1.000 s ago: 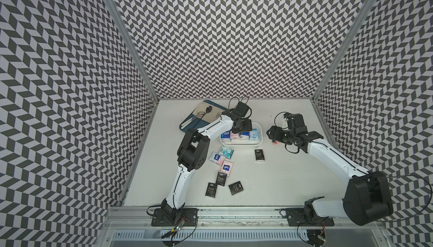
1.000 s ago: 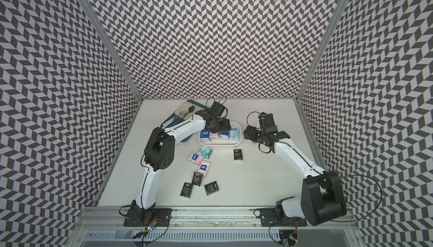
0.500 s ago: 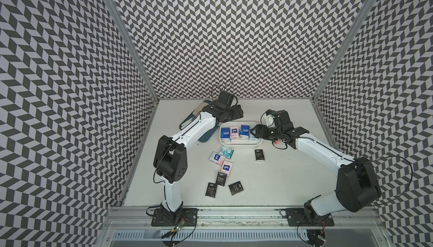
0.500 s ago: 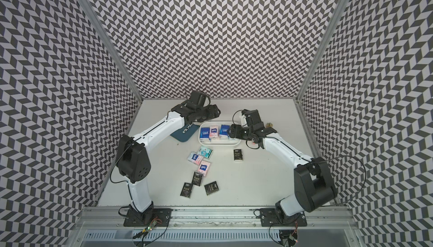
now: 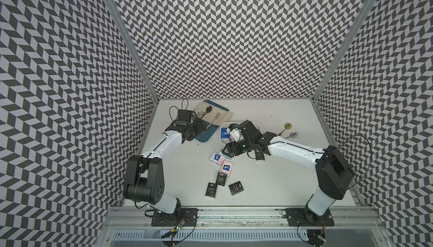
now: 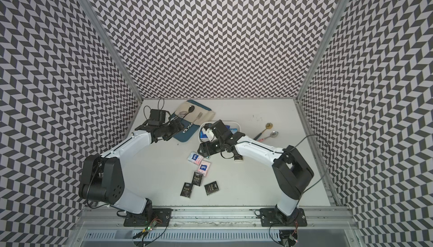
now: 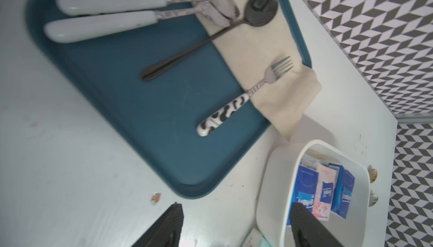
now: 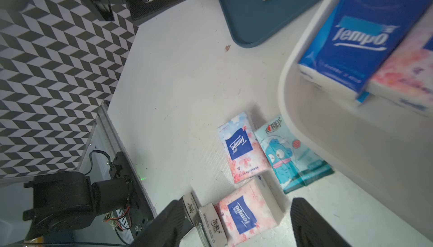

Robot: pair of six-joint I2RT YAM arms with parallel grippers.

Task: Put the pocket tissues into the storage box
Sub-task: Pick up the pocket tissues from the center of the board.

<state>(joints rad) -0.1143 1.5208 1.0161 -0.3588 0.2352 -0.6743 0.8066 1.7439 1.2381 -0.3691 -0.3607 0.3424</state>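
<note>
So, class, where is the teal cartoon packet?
Right wrist view: the teal packet lies on the table outside the storage box, between its wall and a pink-white packet.

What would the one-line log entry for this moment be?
left gripper: open, empty, near tray | right gripper: open, empty, over pink-white packet | storage box: partly filled | table: loose packets

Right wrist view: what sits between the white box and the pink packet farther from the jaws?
A teal cartoon packet lies flat on the table between that pink packet and the box; the right wrist view shows it.
</note>
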